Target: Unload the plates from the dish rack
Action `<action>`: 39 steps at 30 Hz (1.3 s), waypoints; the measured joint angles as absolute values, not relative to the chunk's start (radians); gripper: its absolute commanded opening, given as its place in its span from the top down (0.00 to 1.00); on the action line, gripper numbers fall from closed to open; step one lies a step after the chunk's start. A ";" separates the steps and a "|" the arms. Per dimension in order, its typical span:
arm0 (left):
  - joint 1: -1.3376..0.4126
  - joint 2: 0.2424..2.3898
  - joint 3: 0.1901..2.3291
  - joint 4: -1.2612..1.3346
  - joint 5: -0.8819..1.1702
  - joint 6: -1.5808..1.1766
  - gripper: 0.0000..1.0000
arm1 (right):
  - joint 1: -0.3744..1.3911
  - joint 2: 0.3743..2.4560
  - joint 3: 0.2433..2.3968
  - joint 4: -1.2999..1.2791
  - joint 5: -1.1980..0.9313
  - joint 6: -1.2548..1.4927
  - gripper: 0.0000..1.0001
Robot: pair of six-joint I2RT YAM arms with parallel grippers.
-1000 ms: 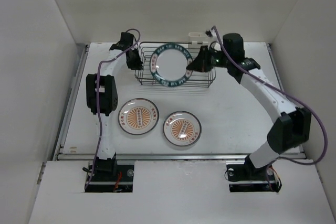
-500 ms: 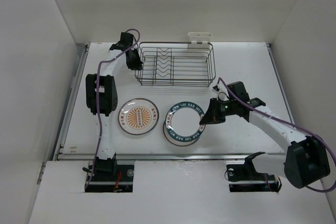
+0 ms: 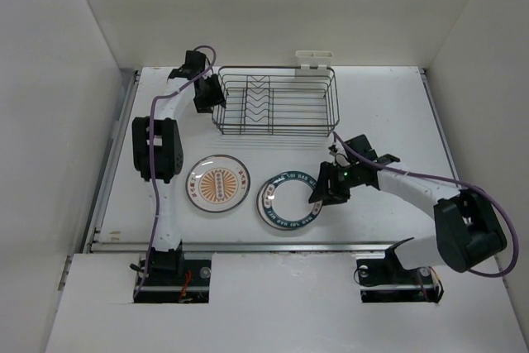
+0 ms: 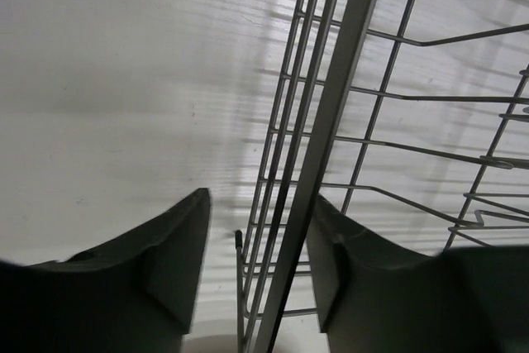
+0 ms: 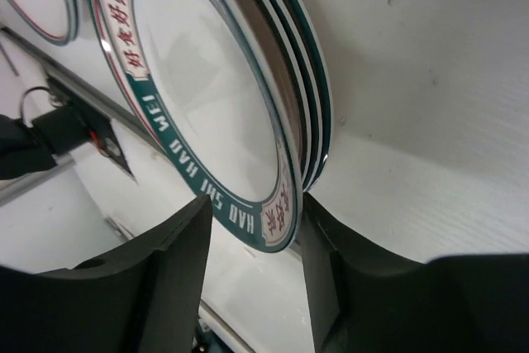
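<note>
The dark wire dish rack (image 3: 277,103) stands at the back of the table with no plates in it. My left gripper (image 3: 205,95) is open at its left end; in the left wrist view the jaws (image 4: 260,204) straddle the rack's rim wire (image 4: 331,113). A teal-banded plate (image 3: 289,200) lies flat on top of another plate in front of the rack. My right gripper (image 3: 321,192) is open at that plate's right edge, the teal rim (image 5: 198,97) between its fingers with a gap on one side. An orange sunburst plate (image 3: 218,183) lies to the left.
A small white plastic holder (image 3: 315,59) hangs on the rack's far edge. The metal rail (image 3: 281,245) of the table's front edge runs just below the plates. White walls enclose the table on three sides.
The right arm carried the teal-banded plate from the rack down onto the right sunburst plate and then opened its jaws. The left gripper opened at the rack's left rim.
</note>
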State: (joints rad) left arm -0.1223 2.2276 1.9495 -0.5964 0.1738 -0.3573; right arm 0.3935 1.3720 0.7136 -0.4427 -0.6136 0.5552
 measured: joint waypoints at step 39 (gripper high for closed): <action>-0.116 1.489 1.652 -0.724 -0.399 0.042 0.00 | 0.584 0.925 1.071 -1.024 0.157 0.700 0.00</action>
State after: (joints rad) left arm -0.1162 1.4895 1.6516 -0.7238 -0.3988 0.0418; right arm 0.5842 0.9249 1.0706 -1.0245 0.1566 0.6998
